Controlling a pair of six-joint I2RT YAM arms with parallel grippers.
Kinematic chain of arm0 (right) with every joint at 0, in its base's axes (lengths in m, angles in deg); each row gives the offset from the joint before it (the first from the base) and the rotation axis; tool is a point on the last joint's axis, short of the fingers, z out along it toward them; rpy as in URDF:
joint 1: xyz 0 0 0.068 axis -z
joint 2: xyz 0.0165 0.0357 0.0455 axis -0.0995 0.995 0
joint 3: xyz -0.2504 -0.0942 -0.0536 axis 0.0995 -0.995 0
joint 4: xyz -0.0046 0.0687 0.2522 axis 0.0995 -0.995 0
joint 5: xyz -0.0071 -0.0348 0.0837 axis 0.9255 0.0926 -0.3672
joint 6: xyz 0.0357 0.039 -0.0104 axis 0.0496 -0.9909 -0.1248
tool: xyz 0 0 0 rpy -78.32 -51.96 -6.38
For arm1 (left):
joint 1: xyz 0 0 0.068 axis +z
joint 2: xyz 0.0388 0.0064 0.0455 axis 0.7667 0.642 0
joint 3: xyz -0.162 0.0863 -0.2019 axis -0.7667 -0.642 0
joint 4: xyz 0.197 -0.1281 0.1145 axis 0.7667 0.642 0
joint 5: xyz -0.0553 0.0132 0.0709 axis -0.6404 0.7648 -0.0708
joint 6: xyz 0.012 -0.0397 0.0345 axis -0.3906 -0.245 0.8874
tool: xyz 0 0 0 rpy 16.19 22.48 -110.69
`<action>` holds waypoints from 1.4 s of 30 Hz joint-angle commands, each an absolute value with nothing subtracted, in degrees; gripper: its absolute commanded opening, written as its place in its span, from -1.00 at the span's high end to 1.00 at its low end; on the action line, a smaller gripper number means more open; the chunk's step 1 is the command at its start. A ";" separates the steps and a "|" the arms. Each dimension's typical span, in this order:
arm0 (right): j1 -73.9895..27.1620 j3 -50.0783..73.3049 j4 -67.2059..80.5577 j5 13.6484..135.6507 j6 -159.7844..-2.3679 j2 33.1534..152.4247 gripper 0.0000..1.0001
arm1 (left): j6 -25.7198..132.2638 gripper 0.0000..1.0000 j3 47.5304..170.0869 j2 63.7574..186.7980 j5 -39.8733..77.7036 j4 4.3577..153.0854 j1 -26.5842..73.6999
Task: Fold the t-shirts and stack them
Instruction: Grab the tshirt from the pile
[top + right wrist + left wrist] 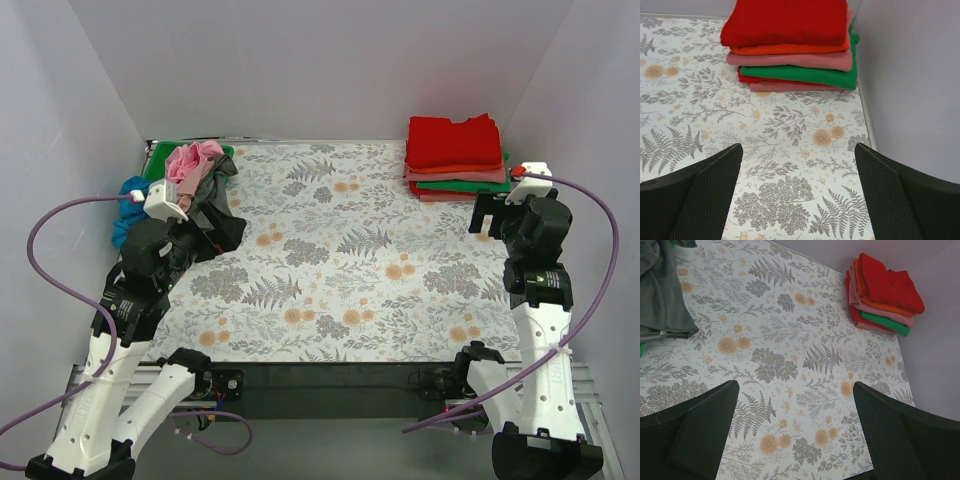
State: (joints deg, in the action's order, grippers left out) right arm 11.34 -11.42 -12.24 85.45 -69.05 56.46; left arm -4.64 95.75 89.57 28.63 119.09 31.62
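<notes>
A stack of folded t-shirts [455, 157], red on top with orange, salmon and green below, sits at the far right corner; it also shows in the left wrist view [882, 292] and the right wrist view [790, 42]. A heap of unfolded shirts [200, 185], pink, grey and blue, lies at the far left. A grey shirt's edge [662, 300] shows in the left wrist view. My left gripper [795, 435] is open and empty above the table beside the heap. My right gripper [797, 195] is open and empty, just in front of the stack.
A bright green tray [160, 157] lies under the heap at the far left corner. Grey walls close in the table on the left, back and right [910, 75]. The floral table surface [340, 260] lies between heap and stack.
</notes>
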 commanded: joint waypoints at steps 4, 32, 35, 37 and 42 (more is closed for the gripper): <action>11.60 -11.90 -13.82 59.68 -56.16 57.06 -0.97 | -9.84 -0.96 97.54 91.17 29.01 116.33 31.86; 23.20 -30.97 -2.92 27.45 -53.96 61.37 -0.96 | 6.49 -0.30 123.90 148.12 19.43 105.34 62.54; 23.20 -30.97 -3.54 27.09 -53.35 61.37 -0.96 | 5.88 -0.17 130.75 154.01 22.59 105.87 62.54; 23.20 -30.89 -3.71 26.92 -53.26 61.10 -0.96 | 5.26 -0.15 134.79 158.05 26.47 106.84 62.54; 23.12 -30.80 -4.07 26.83 -53.08 61.36 -0.96 | 4.30 -0.15 140.34 165.35 34.28 109.38 62.45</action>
State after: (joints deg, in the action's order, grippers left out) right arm 22.95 -31.33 -4.50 28.38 -54.12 61.68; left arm 4.17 137.04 162.97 27.62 106.87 62.53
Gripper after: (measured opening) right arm 0.981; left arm 0.577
